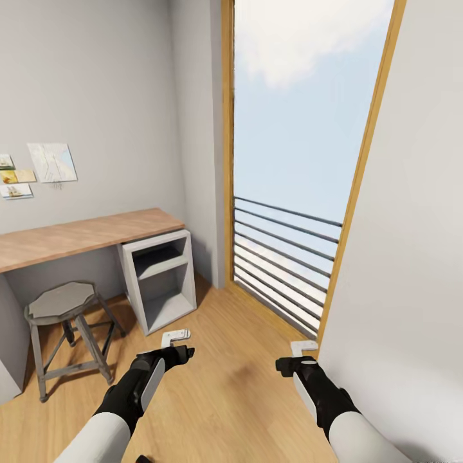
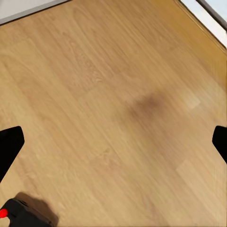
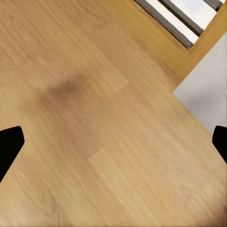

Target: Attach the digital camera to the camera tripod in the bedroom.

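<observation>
The small black digital camera with a red round button (image 2: 21, 215) lies on the light wood floor (image 1: 238, 399), at about seven o'clock in the left wrist view, nearer the left gripper (image 1: 175, 335) than the right gripper (image 1: 303, 348). Both sets of fingers stand wide and hold nothing. Its long axis can't be judged; no writing is readable
</observation>
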Robot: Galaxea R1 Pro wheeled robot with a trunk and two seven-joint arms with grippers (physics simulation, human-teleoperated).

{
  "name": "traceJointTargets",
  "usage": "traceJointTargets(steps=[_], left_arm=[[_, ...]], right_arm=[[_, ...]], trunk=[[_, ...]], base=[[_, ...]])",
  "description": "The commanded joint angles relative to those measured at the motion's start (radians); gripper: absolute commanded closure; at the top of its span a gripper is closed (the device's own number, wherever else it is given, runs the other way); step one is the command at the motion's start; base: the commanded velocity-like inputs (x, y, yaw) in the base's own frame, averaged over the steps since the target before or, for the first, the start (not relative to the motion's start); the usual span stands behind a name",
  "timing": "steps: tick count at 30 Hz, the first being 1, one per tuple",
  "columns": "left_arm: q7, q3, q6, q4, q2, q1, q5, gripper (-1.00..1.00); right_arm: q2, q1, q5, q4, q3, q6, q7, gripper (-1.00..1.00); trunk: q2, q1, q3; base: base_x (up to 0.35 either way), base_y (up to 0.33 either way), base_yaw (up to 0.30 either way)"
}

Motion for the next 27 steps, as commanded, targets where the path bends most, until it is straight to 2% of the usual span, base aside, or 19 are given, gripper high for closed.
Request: traceJointTargets(steps=[1, 27], left_arm=[[0.0, 0.004, 0.006, -0.001, -0.001, 0.0, 0.009, -1.0], [0.006, 0.001, 0.005, -0.003, -0.001, 0.0, 0.005, -1.0]], right_arm=[[0.001, 0.0, 0.008, -0.002, 0.0, 0.007, -0.001, -1.0], [-0.001, 0.0, 0.01, -0.002, 0.001, -0.004, -0.003, -1.0]], trunk=[[-0.008, 0.004, -0.004], [-0.19, 0.103, -0.086]], base=[[0.0, 0.0, 0.0], [0.0, 0.0, 0.0]])
